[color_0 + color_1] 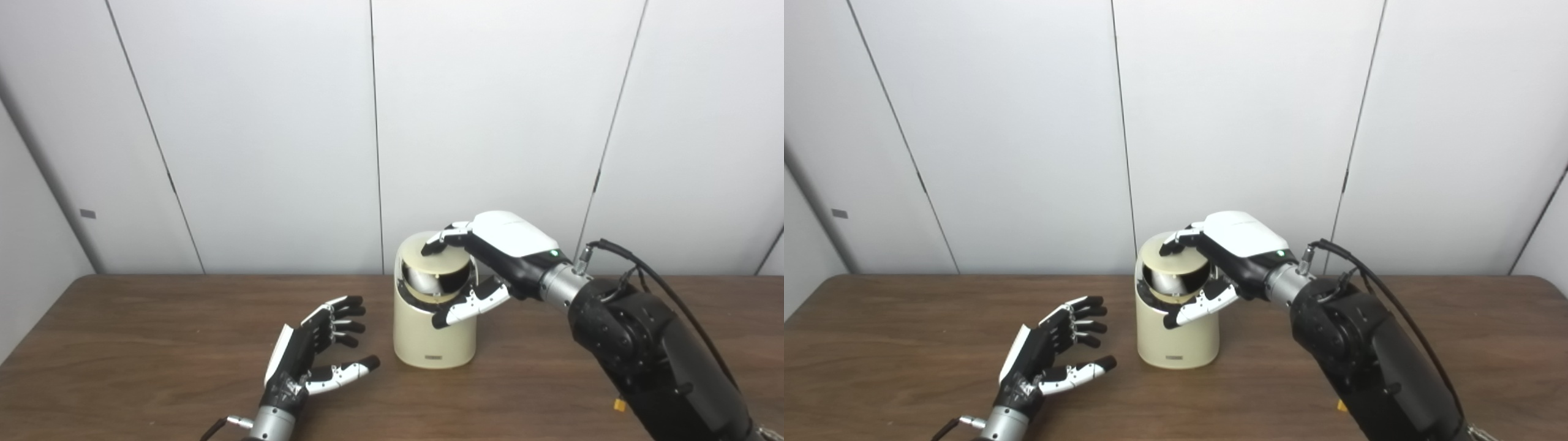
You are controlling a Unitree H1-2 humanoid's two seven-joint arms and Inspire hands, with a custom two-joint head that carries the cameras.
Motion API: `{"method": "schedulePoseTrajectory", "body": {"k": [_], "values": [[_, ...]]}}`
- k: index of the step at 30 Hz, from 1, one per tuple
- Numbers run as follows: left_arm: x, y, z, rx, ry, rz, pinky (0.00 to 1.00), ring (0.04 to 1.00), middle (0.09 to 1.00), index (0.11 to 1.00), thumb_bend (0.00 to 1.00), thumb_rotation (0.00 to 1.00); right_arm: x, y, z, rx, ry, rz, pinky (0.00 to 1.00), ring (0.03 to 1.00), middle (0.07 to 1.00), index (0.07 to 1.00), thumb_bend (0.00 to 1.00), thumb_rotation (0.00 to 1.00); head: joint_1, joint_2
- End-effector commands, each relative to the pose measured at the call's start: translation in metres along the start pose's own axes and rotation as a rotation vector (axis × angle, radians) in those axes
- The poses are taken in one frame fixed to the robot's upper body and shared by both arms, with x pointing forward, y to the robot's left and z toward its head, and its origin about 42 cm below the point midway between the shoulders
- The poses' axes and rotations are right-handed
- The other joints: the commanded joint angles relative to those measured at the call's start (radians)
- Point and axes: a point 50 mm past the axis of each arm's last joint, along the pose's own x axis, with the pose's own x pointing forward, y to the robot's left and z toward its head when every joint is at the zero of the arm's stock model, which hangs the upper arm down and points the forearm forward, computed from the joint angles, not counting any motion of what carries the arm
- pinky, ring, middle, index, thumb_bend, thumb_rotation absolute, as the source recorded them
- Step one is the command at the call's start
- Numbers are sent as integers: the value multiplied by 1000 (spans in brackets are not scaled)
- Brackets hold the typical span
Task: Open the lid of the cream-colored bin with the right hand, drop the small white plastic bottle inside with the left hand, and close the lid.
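Observation:
The cream-colored bin [435, 334] stands upright at the middle of the wooden table [153, 343]. Its round lid [444, 260] is partly raised, and a shiny dark inside shows under it. My right hand [496, 251] is at the bin's top, with fingers over the lid and the thumb under its front edge. My left hand [312, 355] is open and empty, low over the table just left of the bin, palm toward it. No small white bottle is in view.
White wall panels rise behind the table's far edge. My right forearm [649, 355] crosses the table to the right of the bin. A small yellow bit [620, 405] shows beside that arm.

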Motion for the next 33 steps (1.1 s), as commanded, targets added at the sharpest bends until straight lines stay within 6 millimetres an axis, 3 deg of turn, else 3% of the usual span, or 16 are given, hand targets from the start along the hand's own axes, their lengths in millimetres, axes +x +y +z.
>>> {"method": "schedulePoseTrajectory", "body": {"k": [1,33], "values": [[1,-2,5,-5,-26,10,593,685,768,792,671,0,-1,-18,8,-46,-51,-50,875,897,780,769,692,541,0,1],[1,-1,9,8,-20,14,588,681,765,792,669,0,-21,-5,15,-66,-53,33,893,896,777,765,688,568,6,31]]}}
